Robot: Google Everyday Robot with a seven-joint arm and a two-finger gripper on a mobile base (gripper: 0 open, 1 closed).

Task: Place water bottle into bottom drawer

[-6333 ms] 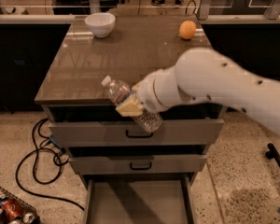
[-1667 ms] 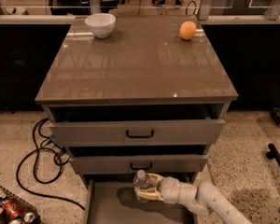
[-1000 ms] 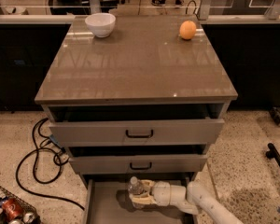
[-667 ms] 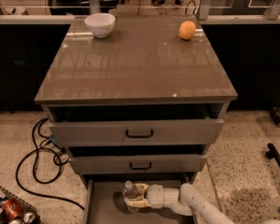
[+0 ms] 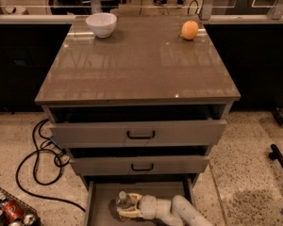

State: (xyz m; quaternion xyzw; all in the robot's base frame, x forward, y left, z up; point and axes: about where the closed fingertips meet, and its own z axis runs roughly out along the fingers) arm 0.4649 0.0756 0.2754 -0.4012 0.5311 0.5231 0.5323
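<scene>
**Position.** The gripper (image 5: 126, 206) is observed low inside the open bottom drawer (image 5: 103, 195), left of centre, with the arm reaching in from the lower right.

**Grasp.** The fingers (image 5: 128, 214) are seen closed on either side of the water bottle (image 5: 123, 201), which is held between them with its white cap uppermost. Whether the bottle's base rests on the drawer floor cannot be determined, as the lower body is masked by the fingers.

**Surroundings.** The middle drawer (image 5: 139, 165) and top drawer (image 5: 141, 133) are both partly pulled out above the gripper. A white bowl (image 5: 101, 24) and an orange (image 5: 189, 30) are noted at the back of the worktop (image 5: 141, 69), well apart from the work.

**Risks, as judged.**
- If the bottle is let go clear of the floor or tilted, it is likely to topple and roll across the smooth grey floor. It would probably be contained by the drawer walls.
- A light, ribbed bottle could be dragged or tipped if the fingers are opened too little before withdrawal.
- The middle drawer's front could be struck if the arm is lifted straight up, since it overhangs the rear of the bottom drawer.
</scene>
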